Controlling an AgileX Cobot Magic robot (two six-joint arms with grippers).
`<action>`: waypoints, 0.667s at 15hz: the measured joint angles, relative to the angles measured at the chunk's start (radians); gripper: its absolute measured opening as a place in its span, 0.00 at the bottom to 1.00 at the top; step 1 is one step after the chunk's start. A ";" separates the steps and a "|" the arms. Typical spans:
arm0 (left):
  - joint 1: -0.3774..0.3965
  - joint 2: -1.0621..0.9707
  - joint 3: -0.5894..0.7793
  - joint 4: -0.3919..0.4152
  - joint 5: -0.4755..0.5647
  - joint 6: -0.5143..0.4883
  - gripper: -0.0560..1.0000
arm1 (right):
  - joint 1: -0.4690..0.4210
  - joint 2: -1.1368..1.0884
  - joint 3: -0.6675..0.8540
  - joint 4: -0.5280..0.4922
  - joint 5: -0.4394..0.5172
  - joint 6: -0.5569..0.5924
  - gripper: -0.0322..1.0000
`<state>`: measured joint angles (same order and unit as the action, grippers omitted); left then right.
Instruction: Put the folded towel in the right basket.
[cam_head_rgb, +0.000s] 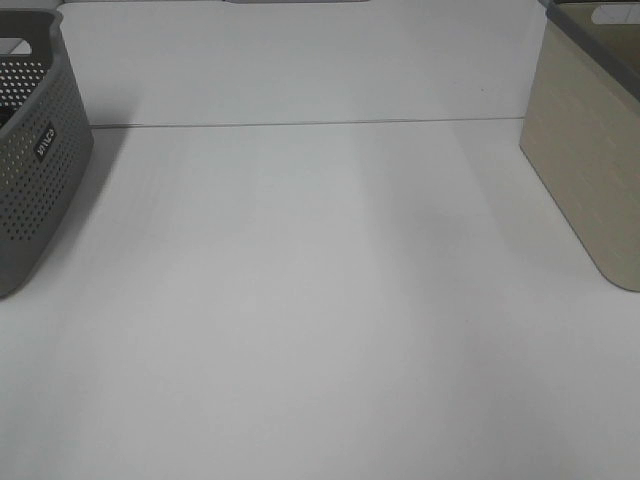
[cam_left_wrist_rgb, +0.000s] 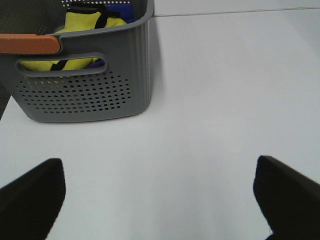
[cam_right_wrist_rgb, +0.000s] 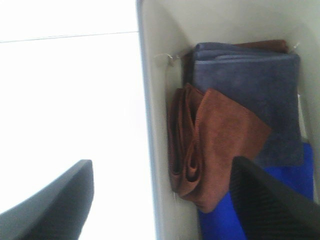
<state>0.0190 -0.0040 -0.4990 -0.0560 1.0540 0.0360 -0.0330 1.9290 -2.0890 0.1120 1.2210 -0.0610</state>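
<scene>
The right basket (cam_head_rgb: 585, 160) is beige and stands at the right edge of the high view. In the right wrist view its wall (cam_right_wrist_rgb: 150, 125) shows from above, and inside lie a folded brown towel (cam_right_wrist_rgb: 215, 145), a grey-blue folded towel (cam_right_wrist_rgb: 250, 95) and a bright blue cloth (cam_right_wrist_rgb: 280, 200). My right gripper (cam_right_wrist_rgb: 160, 205) is open and empty above the basket's near wall; its fingers (cam_right_wrist_rgb: 55, 205) show as dark shapes. My left gripper (cam_left_wrist_rgb: 160, 200) is open and empty over bare table. Neither gripper shows in the high view.
A grey perforated basket (cam_head_rgb: 35, 160) stands at the left edge of the white table (cam_head_rgb: 320, 300). In the left wrist view this basket (cam_left_wrist_rgb: 85, 90) holds yellow cloth (cam_left_wrist_rgb: 85, 25) with black straps and something blue, with an orange bar (cam_left_wrist_rgb: 30, 44) across its rim.
</scene>
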 joint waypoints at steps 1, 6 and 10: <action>0.000 0.000 0.000 0.000 0.000 0.000 0.97 | 0.034 -0.019 0.000 -0.006 0.000 0.009 0.75; 0.000 0.000 0.000 0.000 0.000 0.000 0.97 | 0.120 -0.227 0.103 -0.014 -0.001 0.050 0.75; 0.000 0.000 0.000 0.000 0.000 0.000 0.97 | 0.133 -0.509 0.437 0.004 -0.001 0.053 0.75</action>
<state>0.0190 -0.0040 -0.4990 -0.0560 1.0540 0.0360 0.1000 1.4200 -1.6520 0.1160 1.2200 -0.0080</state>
